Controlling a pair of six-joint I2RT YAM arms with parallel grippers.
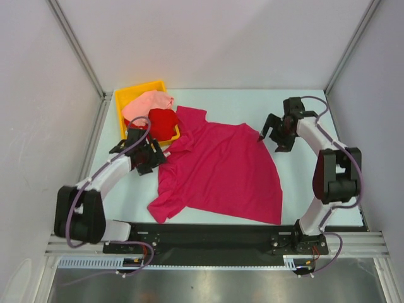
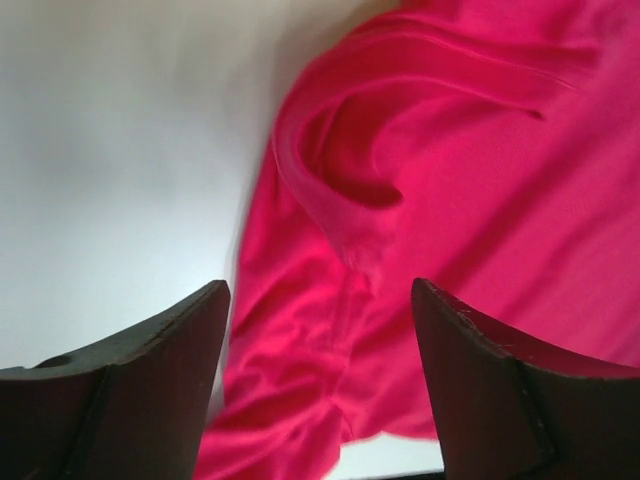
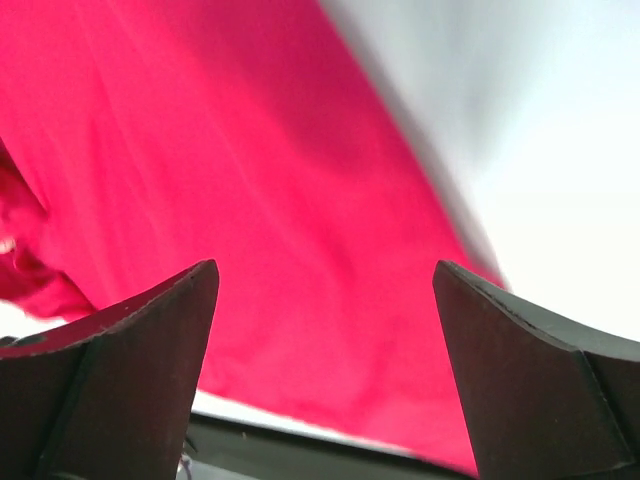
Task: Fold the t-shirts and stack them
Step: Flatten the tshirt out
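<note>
**Spotter:** Where does the magenta-crimson cloth short-sleeved shirt (image 1: 221,170) lie from your jaws?

**Second:** It is spread on the white bench (image 1: 303,101) between both pairs. From your left jaws it runs ahead and off to their right. From your right jaws it lies beneath and to their left, with bare bench on their right.

**Spotter:** Is either pair gripping?

**Second:** No. Both pairs stand wide apart with nothing between them, only cloth below.

**Spotter:** And its long axis?

**Second:** I judge it slanted. The collar end is beside your left jaws and the broad end reaches under your right jaws.

**Spotter:** Which arm is nearer?

**Second:** Your left arm (image 1: 107,173), since a rumpled fold (image 2: 340,190) sits just ahead of its jaws. Your right arm (image 1: 328,158) hangs over a straight edge (image 3: 405,160).

**Spotter:** And the others?

**Second:** The bright red cloth shirt (image 1: 163,123) and the pale salmon-pink cloth shirt (image 1: 148,104) are heaped in the yellow plastic rectangular bin (image 1: 129,96), beyond your left jaws.
</note>
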